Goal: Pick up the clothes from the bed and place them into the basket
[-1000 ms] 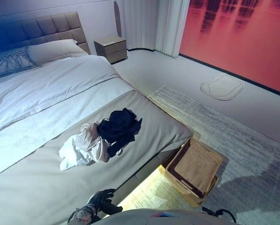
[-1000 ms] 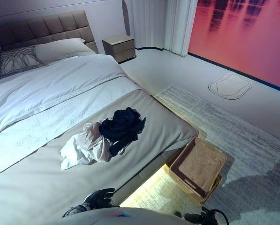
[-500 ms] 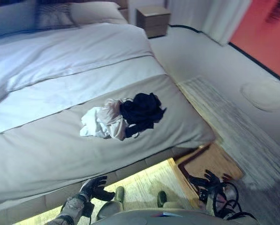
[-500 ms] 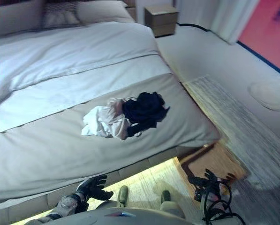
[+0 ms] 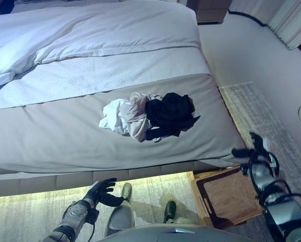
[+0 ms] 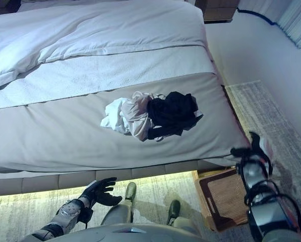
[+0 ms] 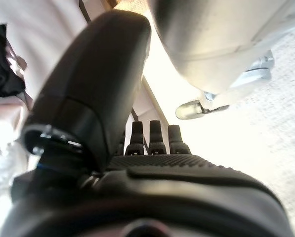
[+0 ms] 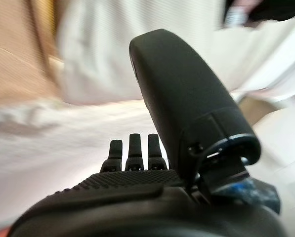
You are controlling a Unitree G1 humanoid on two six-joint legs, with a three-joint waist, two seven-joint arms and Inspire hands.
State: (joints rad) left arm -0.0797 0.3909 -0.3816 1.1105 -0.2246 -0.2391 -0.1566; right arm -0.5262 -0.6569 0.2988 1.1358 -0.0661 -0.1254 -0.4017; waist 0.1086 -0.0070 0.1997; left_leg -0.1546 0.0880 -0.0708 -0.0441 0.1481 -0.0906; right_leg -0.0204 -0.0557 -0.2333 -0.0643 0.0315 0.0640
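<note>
A crumpled white garment point(image 5: 124, 112) and a black garment point(image 5: 170, 115) lie touching on the grey-covered bed point(image 5: 49, 136), near its foot edge. The brown wicker basket point(image 5: 226, 196) sits on the floor beside that edge. The left hand point(image 5: 101, 191) below the edge and the right hand point(image 5: 255, 148) above the basket both hang with fingers straight, empty

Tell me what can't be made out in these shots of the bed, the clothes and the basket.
- Brown woven basket: in both eye views the right hand and its arm cover part of it.
- Pile of white and black clothes: how many garments cannot be told, since they are bunched.
- Left hand: its wrist view shows only a sliver of the clothes.
</note>
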